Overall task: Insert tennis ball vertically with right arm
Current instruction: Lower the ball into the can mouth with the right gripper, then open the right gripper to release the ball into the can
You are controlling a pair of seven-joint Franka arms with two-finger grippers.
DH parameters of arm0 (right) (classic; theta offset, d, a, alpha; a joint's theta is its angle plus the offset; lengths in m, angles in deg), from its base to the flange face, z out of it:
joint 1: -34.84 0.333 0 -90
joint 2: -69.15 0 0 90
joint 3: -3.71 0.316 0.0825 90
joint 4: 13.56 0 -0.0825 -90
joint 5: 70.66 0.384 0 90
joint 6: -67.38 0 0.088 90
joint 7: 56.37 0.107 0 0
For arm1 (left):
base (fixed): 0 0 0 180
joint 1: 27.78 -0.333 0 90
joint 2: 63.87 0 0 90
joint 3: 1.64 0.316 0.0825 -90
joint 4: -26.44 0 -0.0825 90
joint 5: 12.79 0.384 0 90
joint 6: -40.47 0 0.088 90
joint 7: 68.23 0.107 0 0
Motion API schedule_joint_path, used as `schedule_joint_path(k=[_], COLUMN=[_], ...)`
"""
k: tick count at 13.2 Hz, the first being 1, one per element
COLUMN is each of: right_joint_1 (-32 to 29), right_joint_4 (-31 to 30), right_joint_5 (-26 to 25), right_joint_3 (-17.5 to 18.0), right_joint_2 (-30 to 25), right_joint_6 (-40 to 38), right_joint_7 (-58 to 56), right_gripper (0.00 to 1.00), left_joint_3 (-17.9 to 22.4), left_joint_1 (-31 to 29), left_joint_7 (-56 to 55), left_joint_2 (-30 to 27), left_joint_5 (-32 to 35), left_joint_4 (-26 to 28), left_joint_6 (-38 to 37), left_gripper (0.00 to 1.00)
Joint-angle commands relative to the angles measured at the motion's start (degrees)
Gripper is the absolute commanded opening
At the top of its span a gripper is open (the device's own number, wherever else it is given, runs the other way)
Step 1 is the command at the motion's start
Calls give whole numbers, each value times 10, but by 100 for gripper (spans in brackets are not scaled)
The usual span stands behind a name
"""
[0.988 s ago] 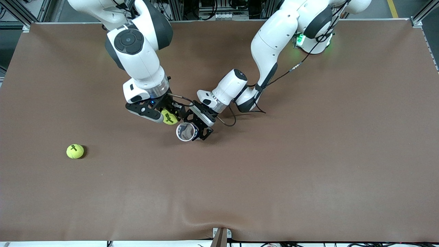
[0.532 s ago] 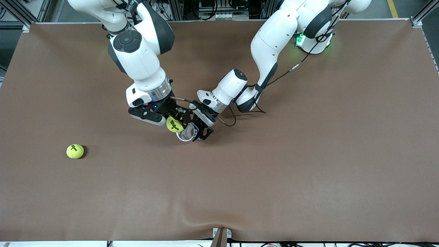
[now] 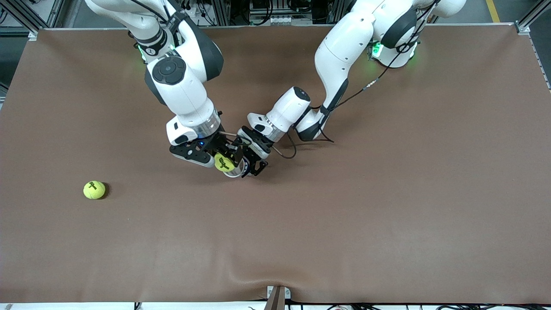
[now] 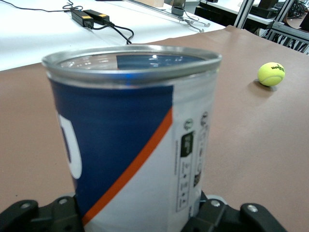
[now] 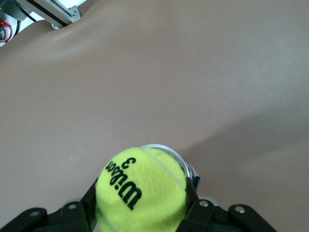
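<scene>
Bench (image 3: 387, 206) covered in brown cloth carries both arms meeting near its middle. You can see the right end effector (image 3: 221, 160) pinching a fuzzy yellow-green tennis ball with black lettering (image 3: 224, 162), held in the air directly over the open mouth of an upright cylindrical can with a metal rim (image 3: 236, 171). The left end effector (image 3: 249, 161) is clamped around that can's body, holding it upright.

Look at the right wrist view: the ball (image 5: 141, 194) fills the space between the dark fingers (image 5: 190, 205), and only an arc of the can's rim (image 5: 169, 153) peeks out past it. The left wrist view gives you what the others hide: the can's blue, white and orange label (image 4: 130, 140) and its silver rim, seen from the side.

A second yellow-green tennis ball (image 3: 94, 190) lies loose on the bench toward the right arm's end, well apart from the can; the left wrist view catches it too (image 4: 271, 74).
</scene>
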Motion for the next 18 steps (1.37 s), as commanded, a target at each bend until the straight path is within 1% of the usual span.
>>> schedule_joint_path(k=[1, 3, 6, 7, 8, 9, 10, 11, 14, 18], right_joint_1=[14, 16, 18, 18, 18, 18, 18, 18, 18, 17], right_joint_4=[-1, -1, -5, -8, -8, -8, -8, -8, -8, -7], right_joint_5=[-5, -5, -5, -5, -5, -5, -5, -5, -5, -4], right_joint_3=[-3, -4, -6, -8, -10, -10, -11, -11, -15, -19], right_joint_2=[13, 21, 28, 28, 28, 27, 27, 26, 22, 17], right_joint_6=[18, 19, 18, 18, 17, 17, 17, 15, 12, 10], right_joint_7=[-1, 0, -1, -1, -2, -1, -2, -2, -3, -7], right_gripper=[21, 21, 22, 28, 46, 74, 86, 100, 100, 100], left_joint_3=[9, 9, 10, 10, 10, 11, 14, 16, 23, 23], left_joint_1=[10, 12, 27, 27, 27, 27, 27, 29, 30, 33], left_joint_7=[2, 2, 2, 2, 2, 2, 3, 3, 7, 8], left_joint_2=[17, 13, 10, 10, 10, 9, 8, 7, 9, 8], left_joint_5=[-14, -19, -50, -50, -50, -51, -50, -49, -48, -46], left_joint_4=[-11, -12, -15, -15, -15, -15, -16, -17, -39, -41], left_joint_6=[5, 5, 5, 5, 5, 5, 5, 5, 5, 5], left_gripper=[73, 73, 73, 73, 73, 73, 73, 73, 73, 73])
